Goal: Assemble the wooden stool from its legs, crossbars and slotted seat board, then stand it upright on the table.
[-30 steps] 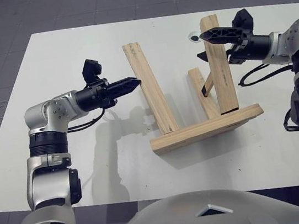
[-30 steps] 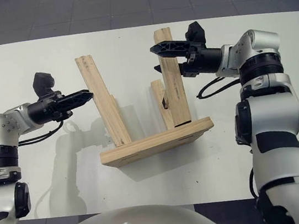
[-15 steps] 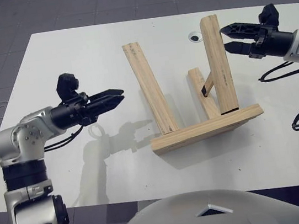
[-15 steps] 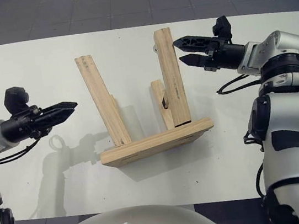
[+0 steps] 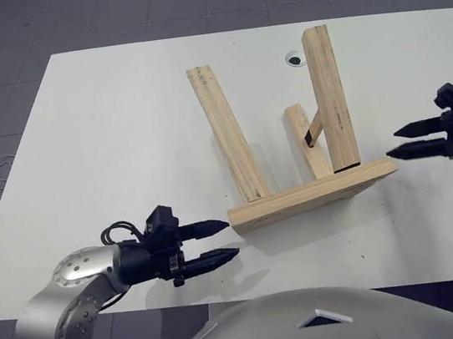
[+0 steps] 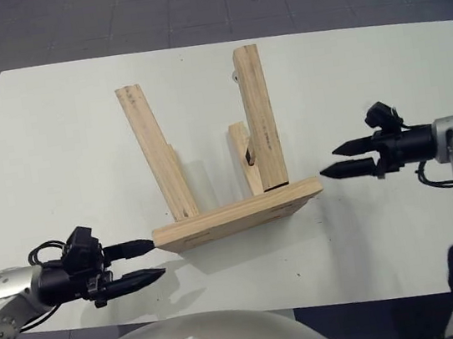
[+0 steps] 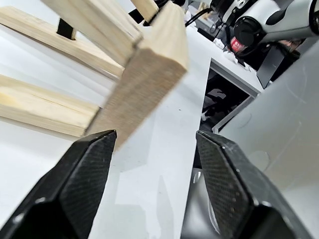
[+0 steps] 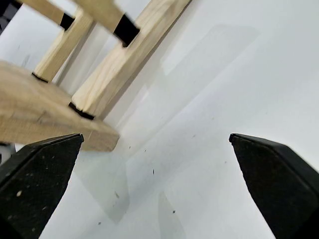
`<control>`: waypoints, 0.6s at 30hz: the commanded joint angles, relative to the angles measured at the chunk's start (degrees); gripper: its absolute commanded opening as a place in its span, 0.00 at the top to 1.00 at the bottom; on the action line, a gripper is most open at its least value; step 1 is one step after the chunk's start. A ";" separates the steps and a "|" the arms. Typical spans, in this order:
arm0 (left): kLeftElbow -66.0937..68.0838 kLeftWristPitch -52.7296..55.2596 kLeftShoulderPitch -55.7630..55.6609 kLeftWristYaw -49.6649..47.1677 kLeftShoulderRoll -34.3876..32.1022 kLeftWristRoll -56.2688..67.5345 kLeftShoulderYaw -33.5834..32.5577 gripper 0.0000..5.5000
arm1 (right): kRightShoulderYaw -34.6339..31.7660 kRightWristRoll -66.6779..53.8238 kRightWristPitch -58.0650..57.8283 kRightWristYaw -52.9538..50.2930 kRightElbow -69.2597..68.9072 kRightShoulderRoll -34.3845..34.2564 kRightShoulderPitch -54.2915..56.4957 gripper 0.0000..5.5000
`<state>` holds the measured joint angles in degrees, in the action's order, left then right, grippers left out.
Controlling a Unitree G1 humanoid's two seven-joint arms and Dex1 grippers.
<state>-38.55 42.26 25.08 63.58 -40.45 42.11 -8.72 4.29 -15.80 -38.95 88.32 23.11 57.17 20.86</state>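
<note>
Both parted, empty, left fingers (image 5: 214, 259), right fingers (image 5: 418, 148)

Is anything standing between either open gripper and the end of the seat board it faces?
Nothing visible does. The left gripper is open just off the left end of the seat board, and the right gripper is open just off its right end. Across each gap there is just the table surface.

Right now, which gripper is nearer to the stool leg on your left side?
Left. The left gripper is at the seat board end nearest that leg; the right gripper is off the board's opposite end, beyond the other tall leg.
</note>
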 commanded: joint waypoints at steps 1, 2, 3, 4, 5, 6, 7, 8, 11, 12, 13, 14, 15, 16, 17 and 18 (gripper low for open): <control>1.16 -2.68 -2.27 -3.95 0.55 -3.50 2.89 0.46 | 0.66 -0.10 3.95 1.23 -9.05 2.83 -6.84 0.00; 1.72 -3.36 -2.95 -5.00 1.24 -4.11 3.81 0.46 | 0.56 -0.39 4.54 0.92 -11.33 2.94 -8.71 0.00; 2.18 -4.00 -3.62 -6.02 1.90 -4.69 4.72 0.46 | 0.41 -0.92 4.68 0.88 -13.48 3.08 -10.31 0.00; 2.48 -4.49 -4.18 -6.93 2.59 -4.96 5.52 0.46 | 0.17 -1.64 4.47 0.91 -15.38 3.12 -11.82 0.00; 2.74 -4.75 -4.71 -7.74 3.17 -5.10 6.19 0.46 | -0.11 -2.11 4.07 0.42 -16.88 2.88 -12.92 0.00; 2.90 -5.01 -4.99 -8.13 3.46 -5.13 6.75 0.46 | -0.33 -2.54 3.66 -0.13 -18.03 2.58 -13.63 0.00; 3.10 -5.26 -5.27 -8.49 3.61 -5.23 7.41 0.46 | -0.71 -3.25 2.69 -1.29 -19.40 1.94 -14.09 0.00; 3.38 -5.37 -5.59 -8.94 3.94 -5.21 7.97 0.46 | -1.02 -3.87 1.92 -2.63 -20.38 1.02 -14.09 0.00; 5.20 -6.08 -7.38 -10.67 4.94 -5.40 8.61 0.46 | -1.95 -5.63 0.34 -5.99 -22.79 -1.12 -14.43 0.00; 6.23 -6.47 -8.27 -11.22 5.22 -5.52 8.39 0.46 | -2.23 -6.19 0.22 -6.76 -23.36 -1.65 -14.63 0.00; 7.15 -6.78 -9.06 -11.74 5.47 -5.67 8.07 0.46 | -2.44 -6.61 0.11 -7.39 -23.85 -2.03 -14.77 0.00; 8.32 -7.20 -10.12 -12.17 5.71 -5.79 7.65 0.46 | -2.70 -7.29 0.09 -7.80 -24.40 -2.43 -14.97 0.00; 9.31 -7.53 -11.05 -12.51 5.81 -5.84 7.37 0.46 | -2.90 -7.89 0.11 -8.13 -24.79 -2.72 -15.15 0.00; 10.46 -7.97 -12.31 -12.99 5.96 -5.97 7.02 0.46 | -3.06 -8.42 0.89 -8.20 -25.25 -3.07 -15.45 0.00; 11.39 -8.16 -13.40 -13.29 6.04 -5.88 6.74 0.46 | -3.26 -8.87 1.73 -8.31 -25.63 -3.53 -15.63 0.00; 12.28 -8.45 -14.43 -13.28 5.93 -6.04 6.70 0.46 | -3.45 -9.49 2.00 -8.54 -26.00 -4.01 -15.61 0.00</control>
<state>-27.99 34.98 13.26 51.34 -34.53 37.11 -0.96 1.94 -24.16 -38.12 80.50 -1.72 54.14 5.43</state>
